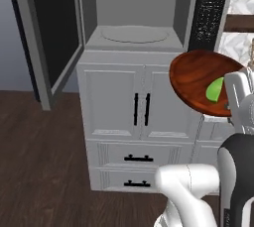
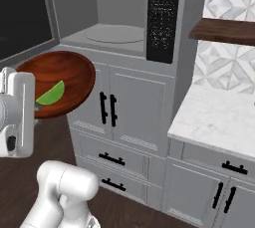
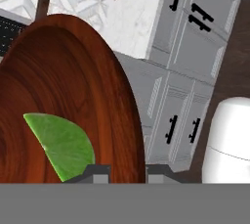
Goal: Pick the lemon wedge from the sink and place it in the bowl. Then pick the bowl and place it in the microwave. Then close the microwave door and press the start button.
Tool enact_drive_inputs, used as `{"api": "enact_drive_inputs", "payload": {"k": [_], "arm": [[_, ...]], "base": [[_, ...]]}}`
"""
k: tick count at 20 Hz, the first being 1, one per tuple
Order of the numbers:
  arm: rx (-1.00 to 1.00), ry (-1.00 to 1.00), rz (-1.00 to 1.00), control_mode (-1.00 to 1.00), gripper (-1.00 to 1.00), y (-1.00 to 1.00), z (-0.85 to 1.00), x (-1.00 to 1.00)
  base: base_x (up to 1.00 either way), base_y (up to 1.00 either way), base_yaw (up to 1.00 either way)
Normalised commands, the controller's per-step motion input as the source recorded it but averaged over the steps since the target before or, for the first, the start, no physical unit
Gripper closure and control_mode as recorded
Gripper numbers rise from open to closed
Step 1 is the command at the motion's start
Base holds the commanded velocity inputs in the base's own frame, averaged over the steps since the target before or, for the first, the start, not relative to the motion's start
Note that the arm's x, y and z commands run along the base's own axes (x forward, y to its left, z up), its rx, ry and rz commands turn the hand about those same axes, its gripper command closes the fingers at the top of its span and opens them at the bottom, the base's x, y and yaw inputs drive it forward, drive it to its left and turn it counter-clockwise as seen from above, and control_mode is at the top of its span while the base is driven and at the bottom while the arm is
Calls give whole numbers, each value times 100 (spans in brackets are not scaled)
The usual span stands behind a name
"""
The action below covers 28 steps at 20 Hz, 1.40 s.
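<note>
the bowl (image 1: 198, 85) is up in the air, carried in front of the white cabinet doors (image 1: 141, 103) and below the microwave (image 1: 136, 10), lifted clear of any counter. it hangs tilted, its glossy reddish-brown inside turned toward the cameras, and the lemon wedge (image 1: 215, 90) sits inside it, low against the near rim, right by the hand. in the hand view the gripper (image 3: 128, 172) has its two dark fingertips (image 3: 97, 171) either side of the bowl's rim, the jaws drawn in narrow and clamped on that edge, so the bowl is held by its rim, with the wedge just left of the fingertips. from the right base view the bowl (image 2: 64, 85) floats to the left of the cabinet handles (image 2: 107, 108), the white hand covering its near left edge. the microwave door (image 1: 52, 35) stands swung wide open to the left, dark glass facing out, and the cavity behind shows its pale round turntable (image 1: 135, 34). the dark control strip (image 1: 208, 8) runs down the right side of the cavity. over on the right, a pale marble counter (image 2: 219, 117) and a dark wooden shelf (image 2: 224, 30) above it, well apart from the bowl
</note>
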Motion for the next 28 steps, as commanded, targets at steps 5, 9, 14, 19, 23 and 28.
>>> {"api": "enact_drive_inputs", "payload": {"k": [5,9,14,19,23,28], "arm": [[0,0,0,100,100,0,0,0],[0,0,0,100,100,0,0,0],[0,0,0,100,100,0,0,0],[0,0,0,100,100,0,0,0],[0,0,0,100,100,0,0,0],[0,0,0,100,100,0,0,0]], "base": [[58,-2,25],[24,0,28],[17,0,26],[27,-2,23],[11,-15,19],[30,-23,11]]}}
